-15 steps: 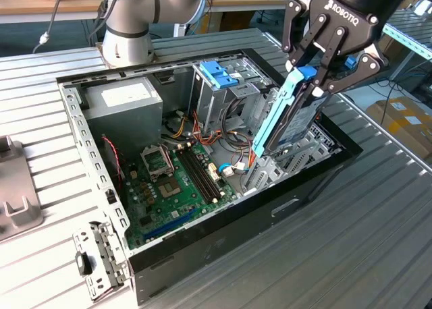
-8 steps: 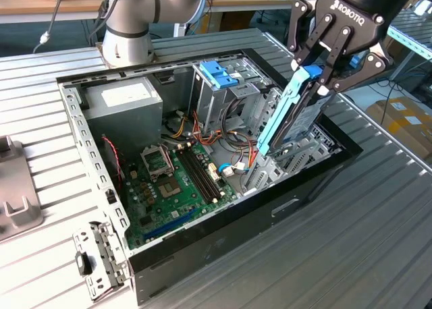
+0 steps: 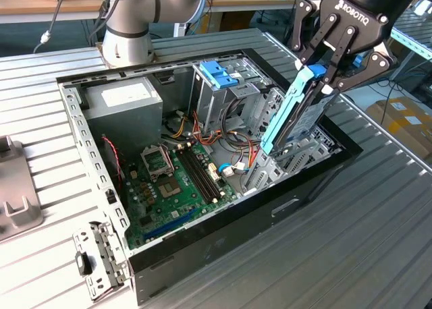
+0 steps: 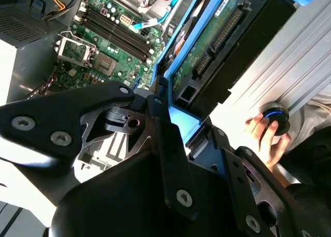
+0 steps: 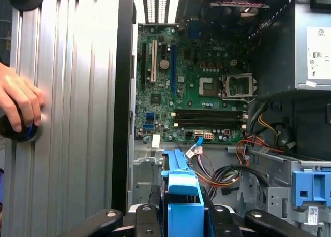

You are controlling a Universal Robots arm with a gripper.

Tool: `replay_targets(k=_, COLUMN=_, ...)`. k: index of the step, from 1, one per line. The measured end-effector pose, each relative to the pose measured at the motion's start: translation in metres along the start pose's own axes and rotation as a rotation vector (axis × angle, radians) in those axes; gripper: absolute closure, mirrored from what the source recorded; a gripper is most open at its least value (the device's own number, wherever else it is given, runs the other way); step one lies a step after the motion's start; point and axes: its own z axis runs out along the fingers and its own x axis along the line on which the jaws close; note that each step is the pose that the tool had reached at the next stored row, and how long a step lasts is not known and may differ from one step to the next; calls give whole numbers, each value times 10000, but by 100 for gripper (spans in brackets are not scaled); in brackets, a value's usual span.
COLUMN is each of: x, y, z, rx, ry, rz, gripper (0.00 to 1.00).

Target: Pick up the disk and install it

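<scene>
My gripper (image 3: pixel 322 78) is shut on the disk (image 3: pixel 297 113), a flat drive in light blue carrier rails. It holds the disk steeply tilted, on edge, above the drive bay at the exterior view's right end of the open computer case (image 3: pixel 202 238). The disk's lower end reaches down just inside the case rim. In the second wrist view the disk's (image 4: pixel 207 56) green circuit-board underside and connectors show beyond the black fingers (image 4: pixel 165 144). The first wrist view looks along the blue rail of the disk (image 5: pixel 181 195) toward the motherboard (image 5: pixel 196 92).
A metal drive cage with a blue plastic bracket (image 3: pixel 219 73) stands beside the bay, with loose cables (image 3: pixel 236 144) around it. The grey power-supply box (image 3: pixel 125 100) fills the far corner. A person's hand (image 5: pixel 18 100) rests on a round black knob on the ribbed table.
</scene>
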Motion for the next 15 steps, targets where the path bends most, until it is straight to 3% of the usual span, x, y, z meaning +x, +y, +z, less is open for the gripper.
replay_targets(k=15, x=3, y=-149, z=-1, rx=-1, ry=42, rz=2, gripper=63)
